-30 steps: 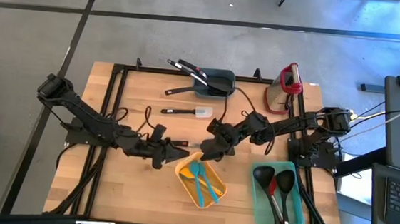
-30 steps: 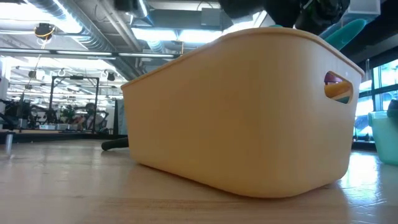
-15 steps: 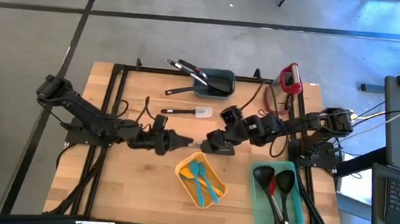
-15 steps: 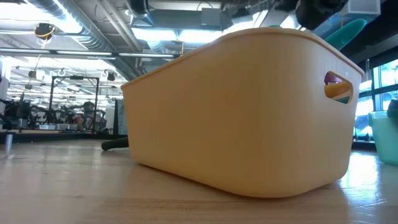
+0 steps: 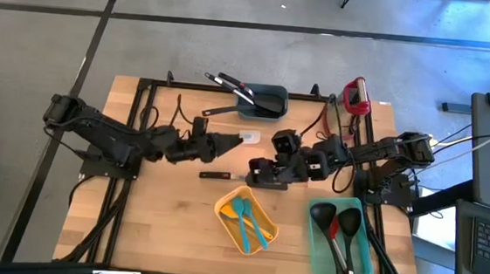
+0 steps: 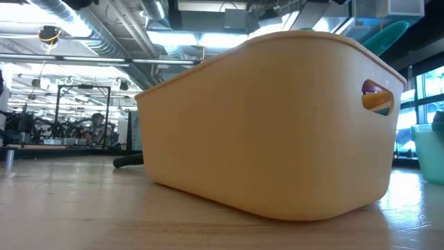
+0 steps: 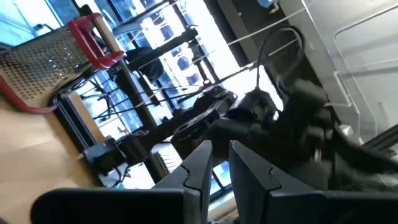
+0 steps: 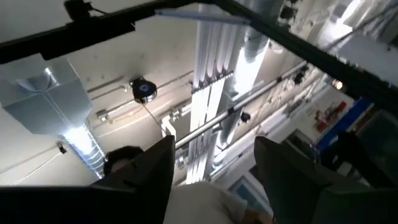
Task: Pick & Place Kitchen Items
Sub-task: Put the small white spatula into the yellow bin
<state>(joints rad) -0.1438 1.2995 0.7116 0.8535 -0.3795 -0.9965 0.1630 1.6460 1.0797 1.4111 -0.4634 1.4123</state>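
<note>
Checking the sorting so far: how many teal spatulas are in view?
2. Both teal long-handled spatulas lie side by side in the yellow plastic bin near the table's front centre: one, the other. More may be hidden beneath them.

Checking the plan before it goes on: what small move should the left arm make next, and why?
Probably lower the left gripper onto the white spatula, whose head shows just past it; it lies loose on the table, not yet binned.

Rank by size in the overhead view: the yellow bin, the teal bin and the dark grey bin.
1. teal bin, clearly largest.
2. yellow bin.
3. dark grey bin; close to the yellow one, and utensils hide part of it, so that order is unsure.
</note>
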